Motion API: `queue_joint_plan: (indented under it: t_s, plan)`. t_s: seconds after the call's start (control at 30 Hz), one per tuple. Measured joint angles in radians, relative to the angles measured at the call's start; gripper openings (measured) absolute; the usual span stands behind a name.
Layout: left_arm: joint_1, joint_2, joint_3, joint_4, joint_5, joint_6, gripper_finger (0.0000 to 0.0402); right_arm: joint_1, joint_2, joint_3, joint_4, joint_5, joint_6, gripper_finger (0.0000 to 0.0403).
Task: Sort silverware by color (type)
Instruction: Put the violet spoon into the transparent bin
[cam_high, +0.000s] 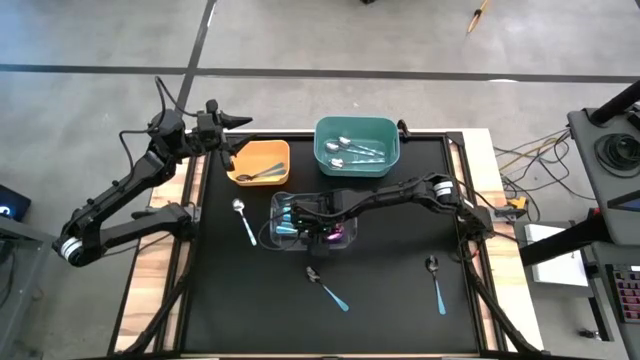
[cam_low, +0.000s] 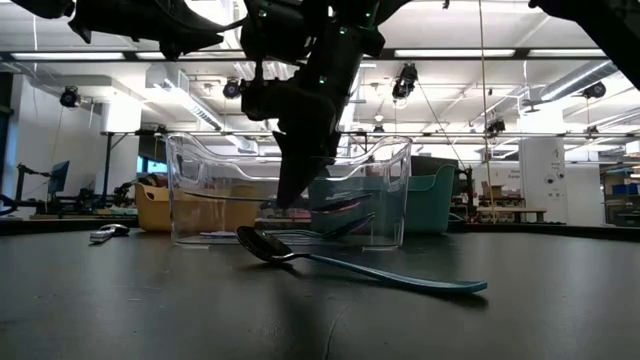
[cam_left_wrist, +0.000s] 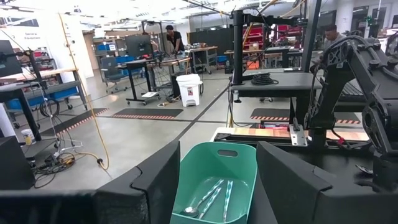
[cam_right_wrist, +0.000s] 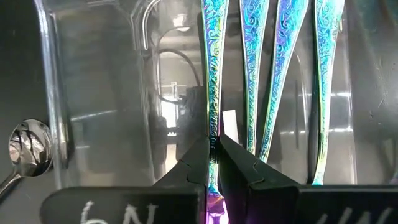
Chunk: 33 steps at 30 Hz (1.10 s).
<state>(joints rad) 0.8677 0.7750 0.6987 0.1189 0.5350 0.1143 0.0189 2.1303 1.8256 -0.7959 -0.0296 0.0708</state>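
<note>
Now we start from the black table, where the three bins stand toward the far side: the teal bin, the orange bin and the clear bin in the middle. The left arm waits high at the far left, and its left gripper hangs released high beside the orange bin, facing the teal bin, where some silver spoons lie.

The right arm reaches across the table to the clear bin, so it is the arm at work. The right gripper is clenched on the handle of one iridescent spoon, low inside the bin. The long axis of this spoon runs straight away from the fingers, side by side with the three other iridescent spoons just beside it. We judge that the coming move is only to let go and pull straight back along this axis, so that the neighbours are not disturbed.

Three spoons lie loose on the table outside the bins: one to the left of the clear bin, one in front of it and one toward the right.

Only the right wrist view shows the grip itself. The low view shows instead that the gripper hangs down inside the clear walls, with the dark-bowled front spoon lying flat before the bin.
</note>
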Motion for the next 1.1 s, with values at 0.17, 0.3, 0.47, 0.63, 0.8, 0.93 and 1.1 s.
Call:
queue_joint_plan:
  t_s: [0.17,0.3,0.47,0.63,0.8,0.93,1.1]
  plan:
    - [0.000,0.000,0.000,-0.001,0.000,0.000,0.0194,0.000,0.000,0.000,-0.009,0.000,0.000,0.0013]
    - [0.000,0.000,0.000,-0.003,0.000,0.000,0.0194,0.000,0.000,0.000,-0.013,-0.006,0.000,0.0013]
    - [0.000,0.000,0.000,-0.002,0.000,0.000,0.0194,-0.004,0.000,0.000,-0.014,-0.034,0.006,0.0013]
    - [0.000,0.000,0.000,-0.002,0.000,0.000,0.0194,-0.022,0.000,0.000,-0.016,-0.107,0.044,0.0013]
    - [0.000,0.000,0.000,0.001,0.000,0.000,0.0194,-0.041,0.000,0.000,-0.034,-0.151,0.049,0.0013]
    - [0.000,0.000,0.000,0.001,0.000,0.001,0.0194,-0.058,0.000,0.000,-0.048,-0.182,0.043,0.0013]
    - [0.000,0.000,0.000,0.000,0.000,0.009,0.0194,-0.071,0.000,0.000,-0.048,-0.222,0.042,0.0013]
